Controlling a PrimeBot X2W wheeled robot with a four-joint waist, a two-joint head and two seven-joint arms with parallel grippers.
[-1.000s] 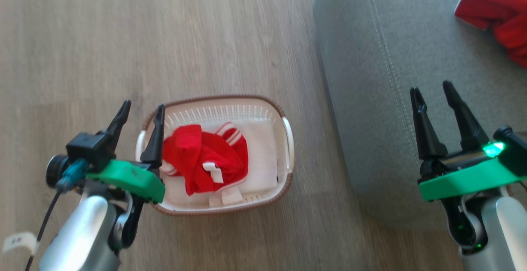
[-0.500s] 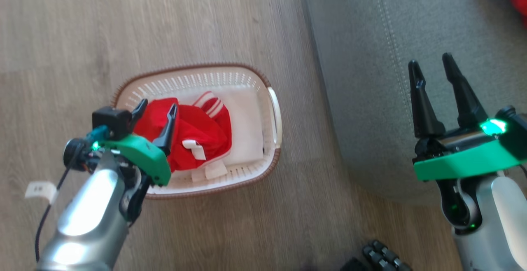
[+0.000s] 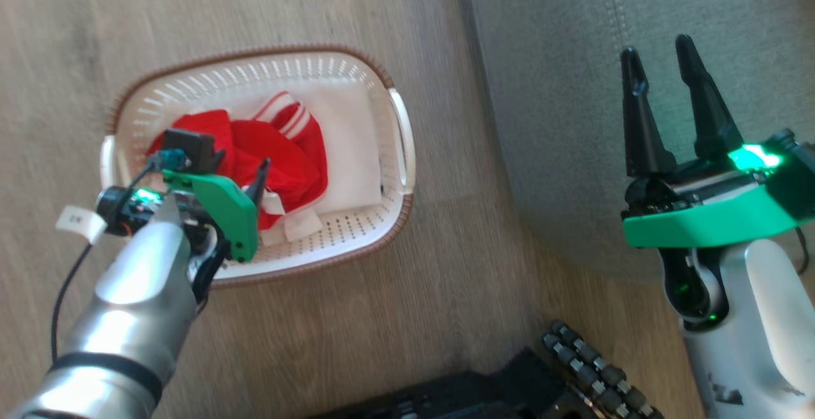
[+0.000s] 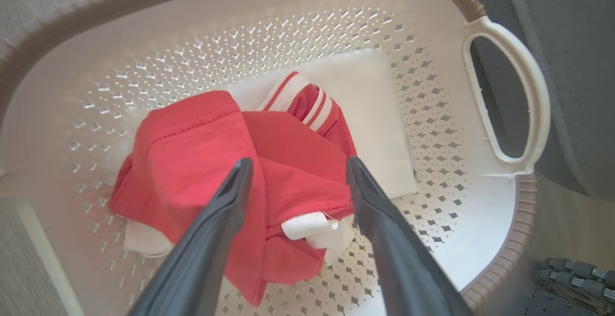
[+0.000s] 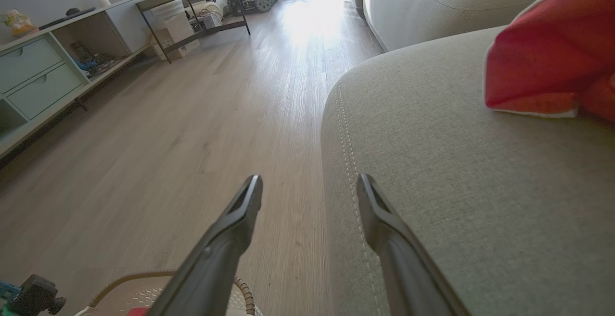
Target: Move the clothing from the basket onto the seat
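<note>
The left gripper (image 4: 298, 162) stands wide, its two smooth, dark, tapering fingers spread over the clothing (image 4: 192, 162), holding nothing. Whether the tips touch the fabric cannot be told. The clothing is a soft, crumpled bright red heap with a stitched hem, white-striped ribbed trim at its far side and a small white label (image 4: 307, 222) at its near edge. It lies in the basket (image 4: 240, 42), partly on a flat white sheet (image 4: 365, 95) that covers the bottom. The basket is cream plastic with rounded corners, diamond-shaped holes, a brown braided-look rim and a looped white handle (image 4: 528, 90).

The head view shows the basket (image 3: 255, 56) on the pale wood-grain floor (image 3: 414, 311), with the seat (image 3: 560, 88) to its right. The right gripper (image 3: 657, 49) is also wide and holds nothing, above the seat's rounded left edge.

The right wrist view adds the seat's (image 5: 456, 186) coarse grey weave and double stitched seam, and a second red piece (image 5: 538, 66) with a white edge lying on it at the far right. It also shows a pale green drawer unit (image 5: 33, 76) far to the left.
</note>
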